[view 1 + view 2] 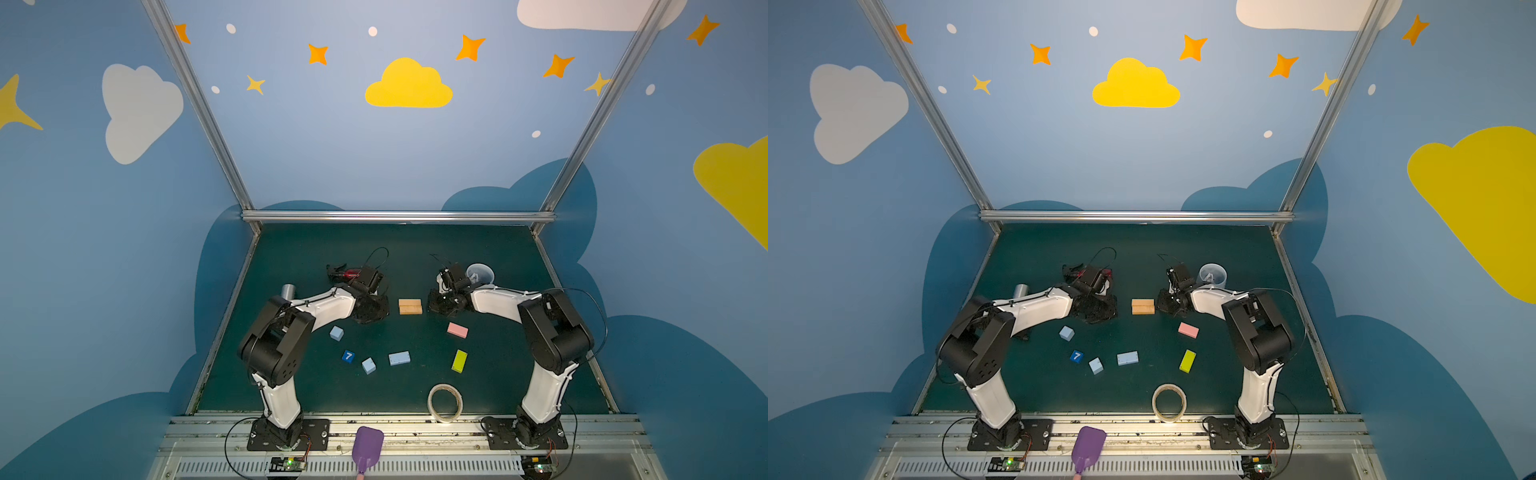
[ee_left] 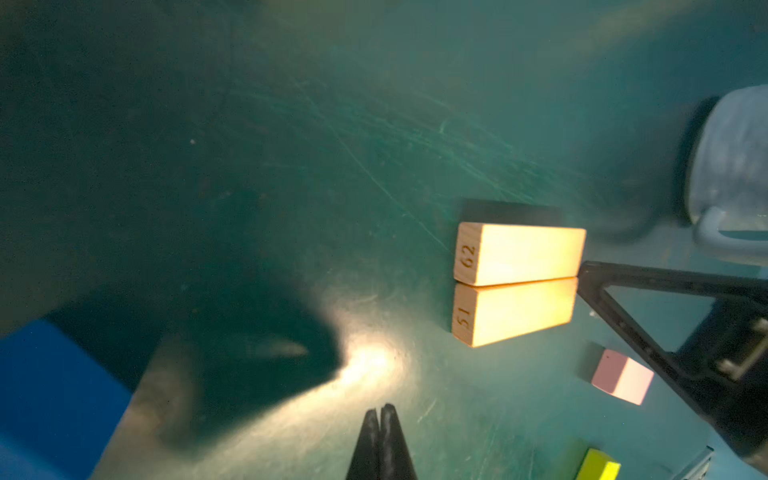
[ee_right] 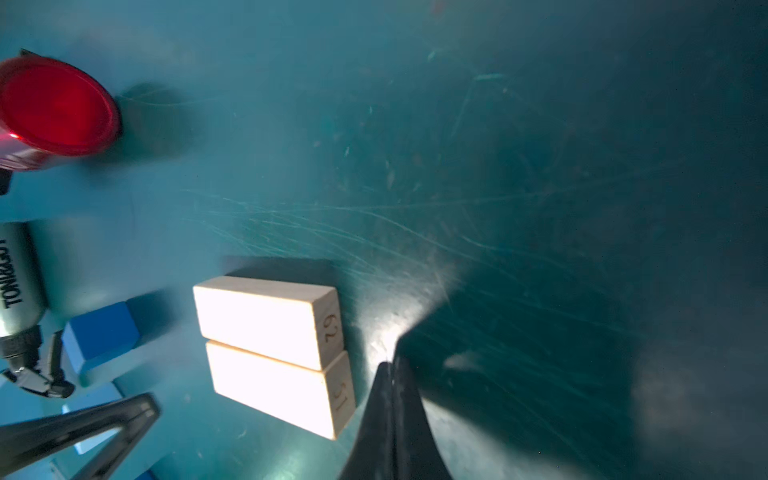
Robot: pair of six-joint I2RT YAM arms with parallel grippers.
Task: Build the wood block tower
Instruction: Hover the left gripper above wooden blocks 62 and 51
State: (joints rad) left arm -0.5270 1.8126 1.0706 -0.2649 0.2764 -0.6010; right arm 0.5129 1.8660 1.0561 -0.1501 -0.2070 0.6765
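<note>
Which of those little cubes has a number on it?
The dark blue cube: it carries a white 7 on top. The light-blue cube behind it and the light-blue cube to its right show no number.

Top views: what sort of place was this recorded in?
Most likely a purpose-built robot demo booth, not a home or factory: two white-and-black robot arms bolted to an aluminium base rail, a dark green tabletop fenced by aluminium frame posts, and blue walls painted with clouds and stars.
</note>
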